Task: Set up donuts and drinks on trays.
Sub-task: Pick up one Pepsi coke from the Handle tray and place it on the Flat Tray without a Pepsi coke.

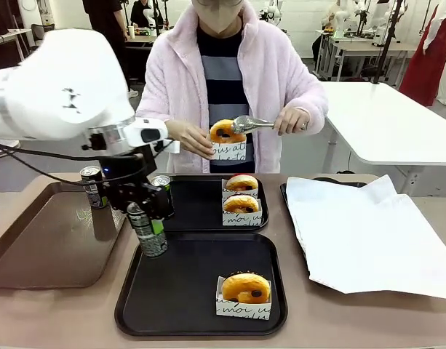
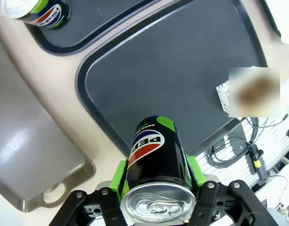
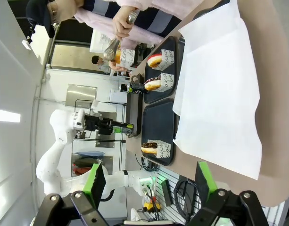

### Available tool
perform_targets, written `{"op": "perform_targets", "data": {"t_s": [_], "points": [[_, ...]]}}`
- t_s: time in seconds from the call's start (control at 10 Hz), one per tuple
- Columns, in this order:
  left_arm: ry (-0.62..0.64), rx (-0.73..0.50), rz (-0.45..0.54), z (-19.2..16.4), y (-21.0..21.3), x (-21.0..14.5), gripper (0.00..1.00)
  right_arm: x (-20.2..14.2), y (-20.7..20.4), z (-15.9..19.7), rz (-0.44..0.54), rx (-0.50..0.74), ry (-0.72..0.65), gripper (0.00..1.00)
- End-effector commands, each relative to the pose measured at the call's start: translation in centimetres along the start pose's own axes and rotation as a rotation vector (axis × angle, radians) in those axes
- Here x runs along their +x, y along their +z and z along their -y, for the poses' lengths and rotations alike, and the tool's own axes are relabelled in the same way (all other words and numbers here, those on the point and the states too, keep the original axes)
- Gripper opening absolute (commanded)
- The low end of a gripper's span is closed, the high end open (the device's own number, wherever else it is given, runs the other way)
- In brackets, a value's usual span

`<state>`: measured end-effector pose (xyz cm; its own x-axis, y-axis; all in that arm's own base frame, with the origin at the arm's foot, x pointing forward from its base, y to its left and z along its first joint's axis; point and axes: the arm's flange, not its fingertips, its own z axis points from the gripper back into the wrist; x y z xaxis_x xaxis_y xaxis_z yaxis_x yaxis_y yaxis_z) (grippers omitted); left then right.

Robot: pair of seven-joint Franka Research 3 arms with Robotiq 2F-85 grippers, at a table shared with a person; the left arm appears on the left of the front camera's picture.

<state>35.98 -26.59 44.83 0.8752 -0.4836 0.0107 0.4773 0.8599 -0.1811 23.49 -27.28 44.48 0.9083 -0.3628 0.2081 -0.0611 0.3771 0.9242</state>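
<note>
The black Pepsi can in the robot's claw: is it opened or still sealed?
Still sealed. The left wrist view shows the black Pepsi can's silver top with its pull tab flat and the mouth closed, clamped between the left gripper's green pads.

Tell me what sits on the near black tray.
One sleeved donut sits at the near black tray's right front. The left gripper holds a Pepsi can at its left rim; contact underneath is hidden.

Tilted Pepsi can point(image 1: 148, 231) held above near tray point(image 1: 179, 305), apparently clear; sleeved donut point(image 1: 245, 290) at its corner.

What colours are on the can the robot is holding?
The can is black with green patches and a red, white and blue Pepsi logo, and a silver top; clearest in the left wrist view.
</note>
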Motion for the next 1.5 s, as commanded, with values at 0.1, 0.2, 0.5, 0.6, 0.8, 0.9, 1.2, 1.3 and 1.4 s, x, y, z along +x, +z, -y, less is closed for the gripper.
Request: {"op": "perform_targets", "data": {"t_s": [0.1, 0.2, 0.5, 0.6, 0.8, 0.9, 1.2, 1.3, 1.4], "points": [[0.027, 0.120, 0.003, 1.9, -2.4, 3.6, 0.59, 0.0, 0.1, 0.1, 0.006, 0.019, 0.017, 1.00], [0.030, 0.148, 0.008, 2.4, -3.5, 4.3, 0.59, 0.0, 0.1, 0.1, 0.006, 0.019, 0.017, 1.00], [-0.011, 0.200, -0.050, 2.5, -3.9, 2.6, 0.59, 0.0, 0.1, 0.1, 0.006, 0.019, 0.017, 1.00], [-0.108, 0.172, -0.078, 2.2, -1.4, -1.8, 0.59, 0.0, 0.1, 0.1, 0.006, 0.019, 0.017, 1.00], [-0.179, 0.130, -0.060, 1.2, 0.8, -8.5, 0.59, 0.0, 0.1, 0.1, 0.006, 0.019, 0.017, 1.00], [-0.175, 0.141, -0.064, 0.8, 0.7, -9.0, 0.59, 0.0, 0.1, 0.1, 0.006, 0.019, 0.017, 1.00], [-0.144, 0.136, -0.042, 0.6, 0.1, -7.9, 0.59, 0.0, 0.1, 0.1, 0.006, 0.019, 0.017, 1.00], [-0.137, 0.144, -0.017, 0.6, -0.3, -6.6, 0.59, 0.0, 0.1, 0.1, 0.006, 0.019, 0.017, 1.00], [-0.119, 0.153, 0.001, 1.0, -1.7, -5.4, 0.59, 0.0, 0.1, 0.1, 0.006, 0.019, 0.017, 1.00]]}}
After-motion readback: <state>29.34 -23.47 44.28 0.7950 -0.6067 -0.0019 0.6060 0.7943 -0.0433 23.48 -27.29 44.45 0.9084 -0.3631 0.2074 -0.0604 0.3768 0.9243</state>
